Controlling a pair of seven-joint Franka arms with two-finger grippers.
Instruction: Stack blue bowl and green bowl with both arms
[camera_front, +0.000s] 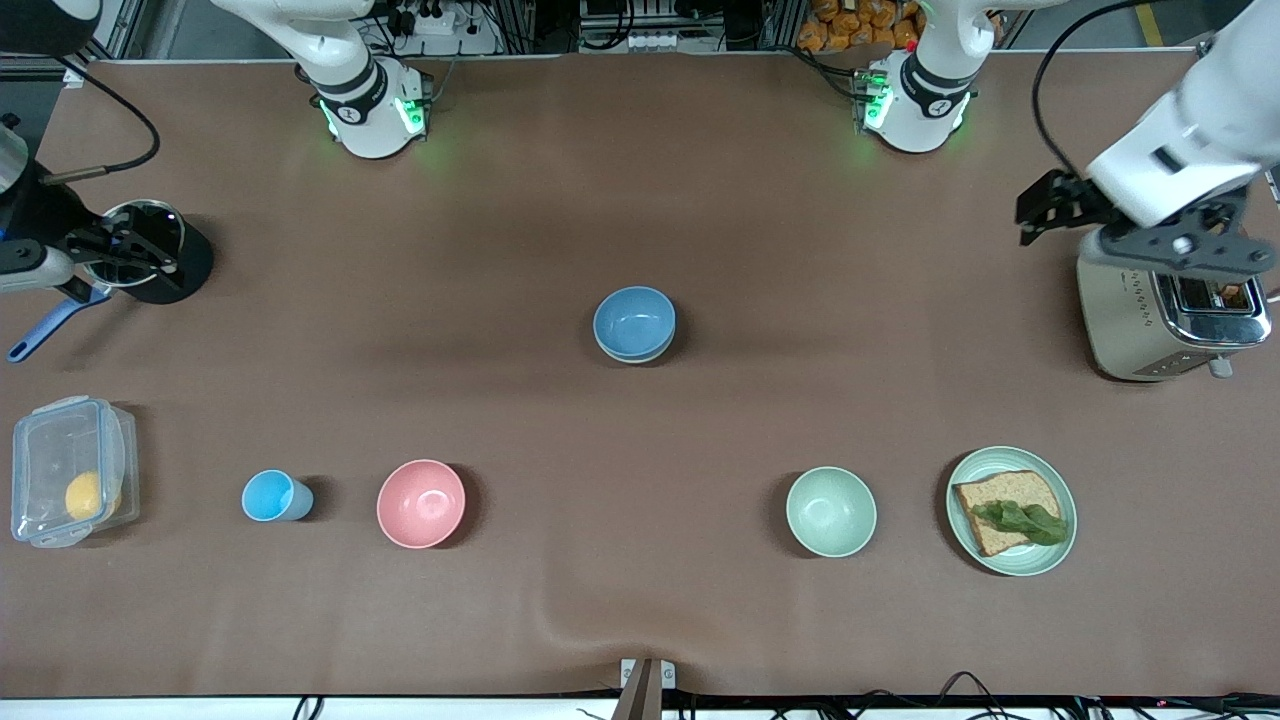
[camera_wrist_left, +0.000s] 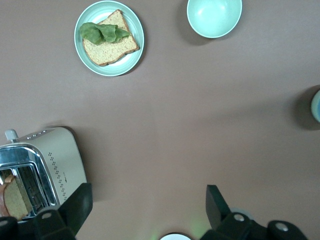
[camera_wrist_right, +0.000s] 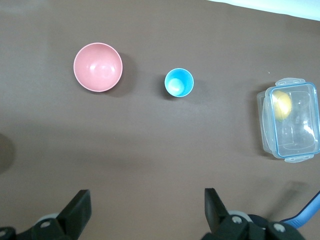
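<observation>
Blue bowl (camera_front: 634, 322), round, matte, nested atop another

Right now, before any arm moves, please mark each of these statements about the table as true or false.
1. The green bowl sits inside the blue bowl. False: they stand apart, the green bowl nearer to the front camera and toward the left arm's end.
2. A bread slice with a lettuce leaf lies on the plate. True.
3. The left tool holds the green bowl. False: it is open and empty, up beside the toaster.
4. The light-blue cup stands beside the pink bowl. True.
5. The right tool is shut. False: it is open and empty, by the black container.
</observation>
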